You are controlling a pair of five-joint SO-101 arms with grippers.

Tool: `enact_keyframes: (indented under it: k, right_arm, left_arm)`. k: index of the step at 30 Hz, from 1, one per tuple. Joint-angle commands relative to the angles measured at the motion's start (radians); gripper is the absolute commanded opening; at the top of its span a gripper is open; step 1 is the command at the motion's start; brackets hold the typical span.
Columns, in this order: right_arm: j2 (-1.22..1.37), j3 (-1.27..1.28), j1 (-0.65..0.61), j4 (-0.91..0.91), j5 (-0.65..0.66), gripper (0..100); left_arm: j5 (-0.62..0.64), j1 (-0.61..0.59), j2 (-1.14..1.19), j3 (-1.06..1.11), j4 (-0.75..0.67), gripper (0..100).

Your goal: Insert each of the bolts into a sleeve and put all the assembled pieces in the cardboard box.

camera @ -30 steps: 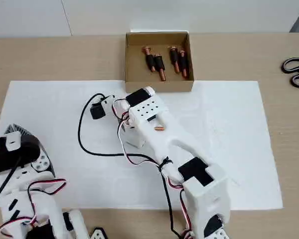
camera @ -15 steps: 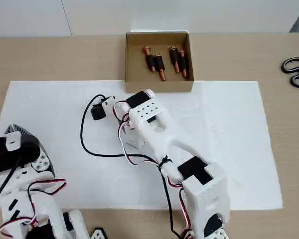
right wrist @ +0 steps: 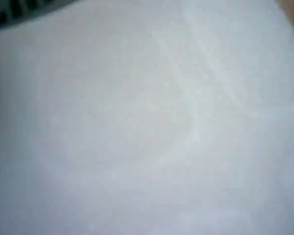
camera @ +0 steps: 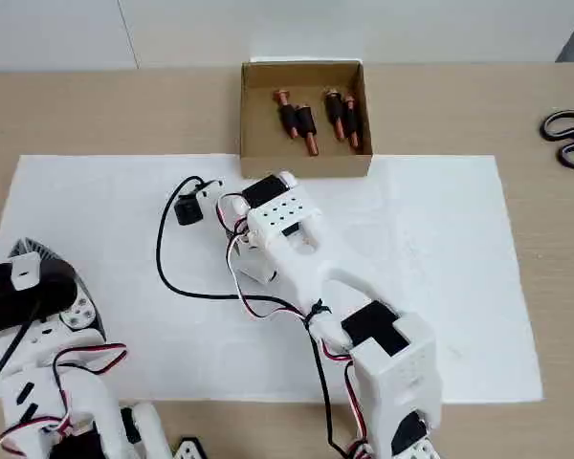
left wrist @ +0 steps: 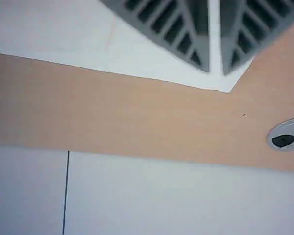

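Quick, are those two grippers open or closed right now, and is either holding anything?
Left gripper: closed, holding nothing.
Right gripper: cannot be told.

The high view looks down on the table (camera: pixel 96 105); both wrist views share its white sheet (camera: pixel 440 249).

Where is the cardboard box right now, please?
In the high view, the cardboard box sits centrally at the far side of the table, its near wall along the white sheet; the scissors lie farther right.
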Motion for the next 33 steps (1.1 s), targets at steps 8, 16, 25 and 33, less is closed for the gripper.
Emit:
enact_keyframes:
  k: [8,16,25,33]
  right_arm:
    - [-0.188,-0.157,0.038,0.151,-0.015,0.6]
    - [-0.479,-0.164,0.062,0.248,-0.109,0.7]
    - [-0.845,-0.129,0.251,0.229,-0.169,0.8]
    - [-1.040,0.330,0.475,0.054,-0.230,0.8]
  left_arm:
    - [-0.003,0.002,-0.012,-0.007,0.000,1]
    - [-0.002,0.006,-0.011,-0.002,0.000,1]
    - [0.077,0.405,-0.011,0.102,-0.003,1]
    - [0.333,0.542,-0.006,0.214,-0.141,1]
